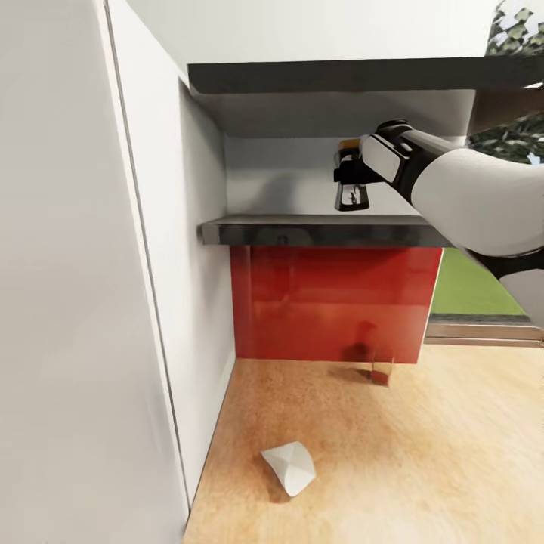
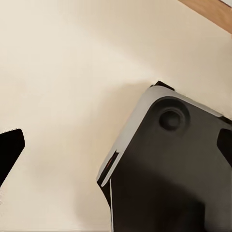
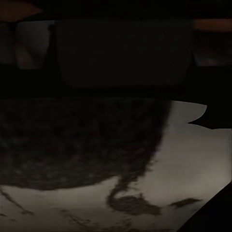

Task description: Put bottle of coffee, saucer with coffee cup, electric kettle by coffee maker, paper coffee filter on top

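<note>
Countertop (image 1: 453,468) of light wood-look board lies nearest, a small white folded paper coffee filter (image 1: 289,467) resting on it close to the white side wall, and farther back a small clear glass (image 1: 381,371) stands before the glossy red backsplash (image 1: 332,302). Above, at the dark grey kitchen shelf (image 1: 317,229), the right gripper (image 1: 350,180) reaches in, its fingers clamped on the small dark, gold-capped bottle of coffee (image 1: 348,143), mostly hidden behind them. The left gripper (image 2: 116,150) is spread open.

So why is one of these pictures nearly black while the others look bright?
Right wrist view: dark and murky, the camera pressed close to something at the kitchen shelf. Head view: evenly lit, with soft reflections on the red panel. Left wrist view: bright but soft-edged.
</note>
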Robot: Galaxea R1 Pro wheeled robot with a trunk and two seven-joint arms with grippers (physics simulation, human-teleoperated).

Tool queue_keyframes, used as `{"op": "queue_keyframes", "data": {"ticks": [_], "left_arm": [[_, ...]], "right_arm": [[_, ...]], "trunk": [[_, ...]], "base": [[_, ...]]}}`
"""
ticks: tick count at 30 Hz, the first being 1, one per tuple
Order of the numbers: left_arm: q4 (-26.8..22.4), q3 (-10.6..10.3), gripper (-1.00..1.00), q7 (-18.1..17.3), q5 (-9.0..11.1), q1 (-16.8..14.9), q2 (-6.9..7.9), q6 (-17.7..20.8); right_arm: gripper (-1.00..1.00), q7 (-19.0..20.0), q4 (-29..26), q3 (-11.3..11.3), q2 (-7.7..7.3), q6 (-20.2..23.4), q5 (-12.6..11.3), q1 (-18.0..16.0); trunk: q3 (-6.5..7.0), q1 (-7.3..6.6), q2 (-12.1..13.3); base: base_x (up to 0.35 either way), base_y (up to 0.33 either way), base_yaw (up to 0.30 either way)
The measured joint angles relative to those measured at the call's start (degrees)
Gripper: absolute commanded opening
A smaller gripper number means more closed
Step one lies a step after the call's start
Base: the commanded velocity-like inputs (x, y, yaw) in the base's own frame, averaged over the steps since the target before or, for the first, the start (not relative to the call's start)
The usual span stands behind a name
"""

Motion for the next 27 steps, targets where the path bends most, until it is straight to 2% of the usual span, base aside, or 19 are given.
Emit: {"op": "queue_keyframes", "data": {"ticks": [27], "left_arm": [[-0.1,0.0,1.00,0.0,0.0,0.0,0.06,0.0]], "right_arm": [[-1.00,0.2,0.0,-0.1,-0.39,0.0,-0.1,0.5]], "trunk": [[0.00,0.00,0.0]], "base": [[-0.323,0.000,0.000]]}}
